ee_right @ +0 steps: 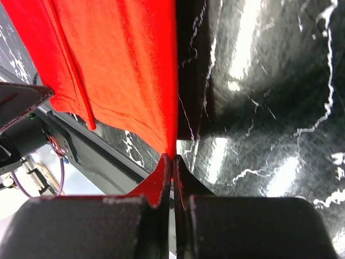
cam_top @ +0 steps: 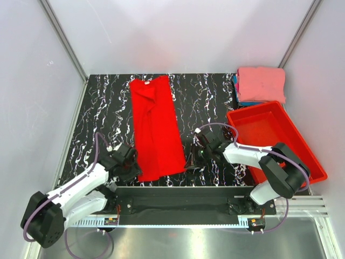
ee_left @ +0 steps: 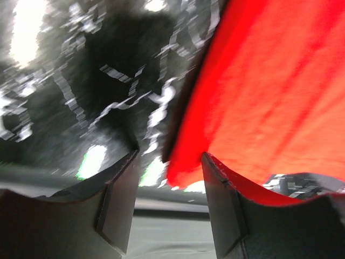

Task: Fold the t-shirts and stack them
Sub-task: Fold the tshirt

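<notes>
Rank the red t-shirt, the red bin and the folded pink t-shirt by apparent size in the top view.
Largest, too close to separate: the red t-shirt and the red bin.
Smallest, clearly: the folded pink t-shirt.

From high over the near edge, the top camera looks down across the whole black marbled table (cam_top: 108,108). The two wrist cameras ride low and very close to the surface, one at each near corner of the red t-shirt (cam_top: 156,129) — the part all three views share.
</notes>
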You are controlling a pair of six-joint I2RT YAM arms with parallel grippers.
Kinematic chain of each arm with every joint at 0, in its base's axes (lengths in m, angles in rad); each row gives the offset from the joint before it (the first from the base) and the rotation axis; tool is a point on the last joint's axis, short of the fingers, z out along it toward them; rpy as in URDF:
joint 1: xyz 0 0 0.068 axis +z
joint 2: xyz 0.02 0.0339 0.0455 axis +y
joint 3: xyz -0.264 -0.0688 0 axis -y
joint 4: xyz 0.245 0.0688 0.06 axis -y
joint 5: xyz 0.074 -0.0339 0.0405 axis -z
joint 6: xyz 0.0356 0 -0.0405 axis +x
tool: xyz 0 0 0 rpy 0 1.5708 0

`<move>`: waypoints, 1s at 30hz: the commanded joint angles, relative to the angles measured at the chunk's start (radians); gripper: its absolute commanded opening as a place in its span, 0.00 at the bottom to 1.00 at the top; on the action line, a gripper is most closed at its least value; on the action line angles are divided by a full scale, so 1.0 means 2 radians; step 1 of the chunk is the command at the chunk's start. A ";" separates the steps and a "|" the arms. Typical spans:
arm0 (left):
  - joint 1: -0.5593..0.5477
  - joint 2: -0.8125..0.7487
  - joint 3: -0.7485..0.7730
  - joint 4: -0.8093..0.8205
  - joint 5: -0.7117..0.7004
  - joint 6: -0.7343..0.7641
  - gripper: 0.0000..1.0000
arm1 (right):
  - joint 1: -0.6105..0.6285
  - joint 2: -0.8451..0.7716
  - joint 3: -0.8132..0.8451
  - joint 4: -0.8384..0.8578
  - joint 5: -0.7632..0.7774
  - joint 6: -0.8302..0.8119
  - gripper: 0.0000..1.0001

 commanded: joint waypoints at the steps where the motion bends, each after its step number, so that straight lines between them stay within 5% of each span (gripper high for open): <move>1: -0.033 0.006 0.036 -0.068 -0.077 -0.023 0.53 | 0.008 -0.023 -0.010 0.005 0.008 0.014 0.00; 17: -0.040 -0.035 -0.030 0.002 -0.027 -0.038 0.44 | 0.009 -0.026 -0.030 0.033 0.000 0.028 0.00; 21: -0.041 -0.020 -0.022 -0.001 -0.027 -0.027 0.28 | 0.012 -0.029 -0.032 0.035 -0.001 0.032 0.00; 25: -0.040 -0.014 -0.019 0.007 -0.025 -0.025 0.00 | 0.021 -0.027 -0.025 0.027 0.004 0.025 0.00; 30: -0.041 -0.026 -0.011 0.018 -0.003 -0.023 0.00 | 0.039 -0.036 -0.020 0.008 0.019 0.032 0.00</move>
